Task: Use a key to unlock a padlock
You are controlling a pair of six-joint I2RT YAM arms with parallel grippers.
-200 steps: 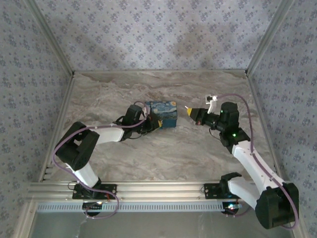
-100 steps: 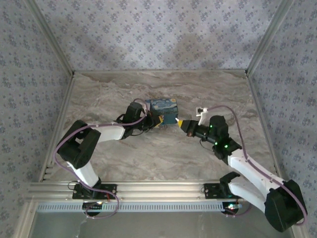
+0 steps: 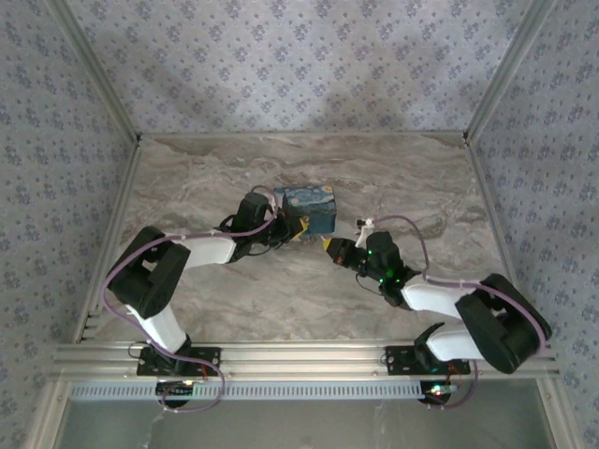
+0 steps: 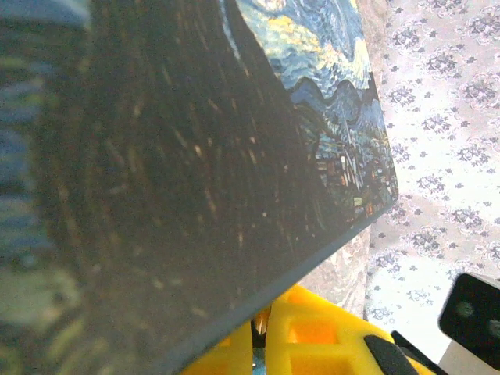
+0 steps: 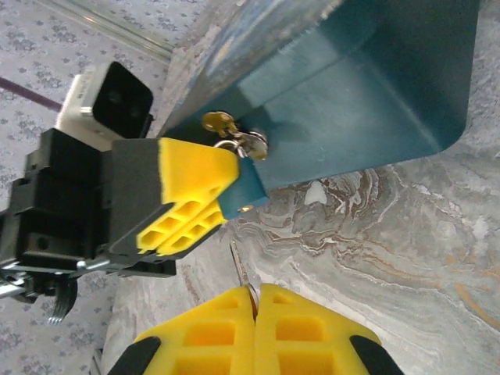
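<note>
The counter [image 5: 375, 234] has a smooth, faintly glossy marble-look surface, and the box [image 5: 367, 101] on it shows flat matt teal sides under a lid printed with a painted swirl pattern. The left fingers [image 5: 183, 205] and right fingers [image 5: 301, 332] are matt yellow plastic moulded in an open lattice, backed by black plastic. At the box corner sit a shiny brass-coloured metal piece [image 5: 219, 123] and a bright silvery metal bit [image 5: 251, 143].

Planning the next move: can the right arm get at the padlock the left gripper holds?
Probably yes: the padlock pokes out past the left gripper, facing the right gripper and its key, open marble table between them.
</note>
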